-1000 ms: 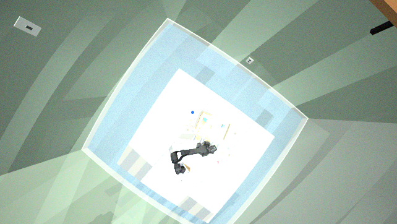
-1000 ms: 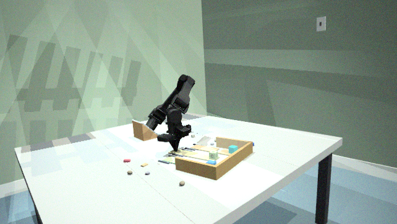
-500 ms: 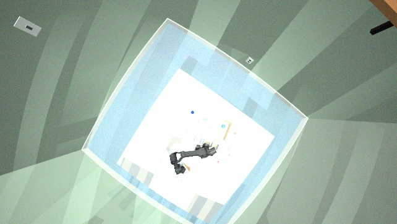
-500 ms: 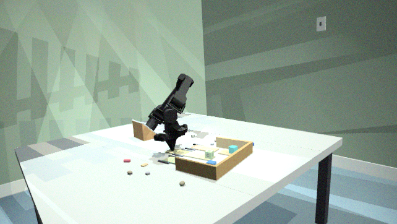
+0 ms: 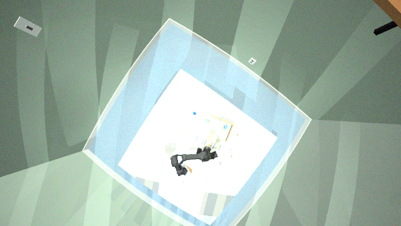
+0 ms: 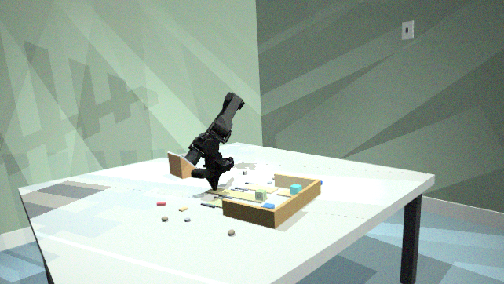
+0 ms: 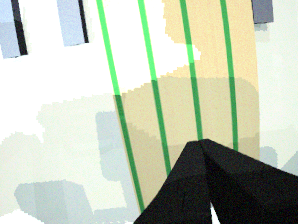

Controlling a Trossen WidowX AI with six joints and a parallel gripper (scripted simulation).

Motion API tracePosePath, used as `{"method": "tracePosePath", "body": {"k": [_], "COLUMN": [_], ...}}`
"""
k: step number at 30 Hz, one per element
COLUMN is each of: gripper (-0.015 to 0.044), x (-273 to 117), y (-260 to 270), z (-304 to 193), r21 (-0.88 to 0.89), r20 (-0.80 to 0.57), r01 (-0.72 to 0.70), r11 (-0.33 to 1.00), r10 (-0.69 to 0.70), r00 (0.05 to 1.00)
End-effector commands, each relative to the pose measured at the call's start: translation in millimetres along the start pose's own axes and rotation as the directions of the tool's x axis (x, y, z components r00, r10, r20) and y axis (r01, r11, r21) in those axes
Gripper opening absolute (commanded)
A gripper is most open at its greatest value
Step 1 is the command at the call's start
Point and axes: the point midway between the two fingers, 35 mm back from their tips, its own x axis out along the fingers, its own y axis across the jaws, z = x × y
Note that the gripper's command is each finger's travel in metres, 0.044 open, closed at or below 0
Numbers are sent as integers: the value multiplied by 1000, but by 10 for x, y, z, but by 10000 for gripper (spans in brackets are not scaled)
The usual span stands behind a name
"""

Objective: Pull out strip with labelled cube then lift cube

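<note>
A pale green cube (image 6: 261, 194) with a ring-like mark on its face stands at the tray end of a long tan strip (image 6: 239, 194) (image 7: 215, 110). Green lines run along the strip. In the exterior view this strip looks unbroken from the cube to near my fingertips. A cyan cube (image 6: 296, 189) stands on a short tan piece (image 6: 284, 193), with a gap before another tan piece (image 6: 259, 188). A blue block (image 6: 268, 205) is behind the near wall, its strip mostly hidden. My gripper (image 6: 214, 189) (image 7: 198, 150) is shut and empty, its tips over or on the green-lined strip's outer end; contact cannot be told.
The wooden tray wall (image 6: 251, 213) (image 5: 229, 132) surrounds the cubes. Dark low bars (image 6: 224, 197) (image 7: 262, 11) flank the strips. A brown wedge (image 6: 180, 166) stands near the arm base. A red block (image 6: 161, 203) and small stones (image 6: 165, 218) (image 6: 231, 232) lie outside the tray.
</note>
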Motion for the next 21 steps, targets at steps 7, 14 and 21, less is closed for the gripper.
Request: {"method": "tracePosePath", "body": {"k": [7,14,21], "gripper": [0,0,0], "x": [65,62,59], "y": [30,33,37], "z": [-248,-355,-463], "r21": [13,14,14], "r20": [-32,-33,-33], "r01": [-11,-11,-11], "r11": [1000,1000,1000], "r10": [11,11,11], "r00": [999,999,999]}}
